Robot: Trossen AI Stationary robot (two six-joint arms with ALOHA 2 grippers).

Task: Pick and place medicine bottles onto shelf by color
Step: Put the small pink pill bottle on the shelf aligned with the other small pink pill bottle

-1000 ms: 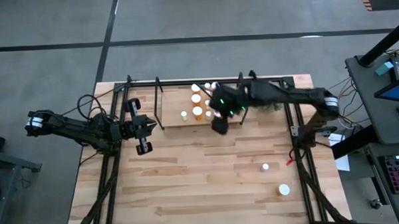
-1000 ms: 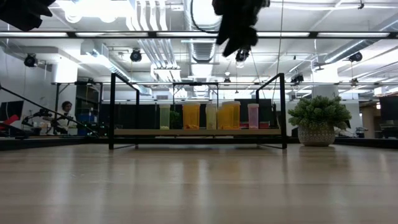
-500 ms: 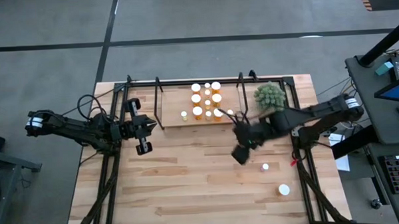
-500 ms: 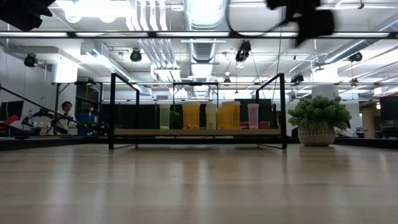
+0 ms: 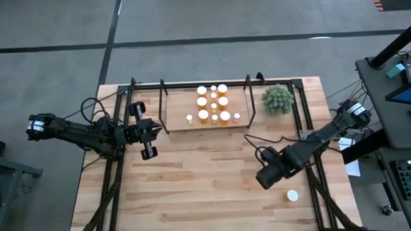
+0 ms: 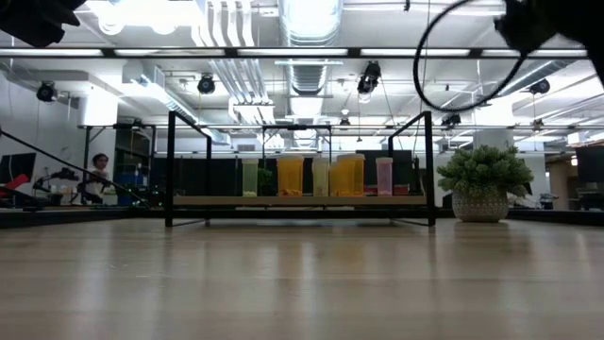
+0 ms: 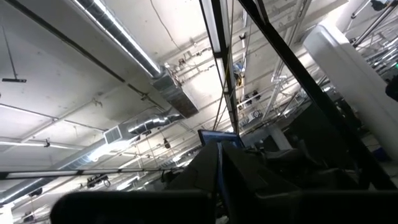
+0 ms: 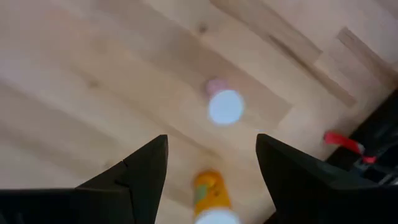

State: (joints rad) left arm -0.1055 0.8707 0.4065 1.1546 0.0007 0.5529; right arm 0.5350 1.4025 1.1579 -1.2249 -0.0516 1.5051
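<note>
Several medicine bottles with white caps stand upright on the light-wood shelf; the low view shows them in a row, orange, pale and pink. A small pink bottle and an orange bottle stand on the table near its right edge. My right gripper is open and empty above these two; in the high view it covers the pink one, and the orange one shows beside it. My left gripper is shut and empty, left of the shelf.
A green spiky plant in a pot stands right of the shelf, also seen in the low view. Black frame rails run along both table sides. A red object lies by the right rail. Bare wood lies in front of the shelf.
My right gripper has swung away from the shelf's front toward the table's near right, ending above the two loose bottles, open and empty. The bottles have not moved.
</note>
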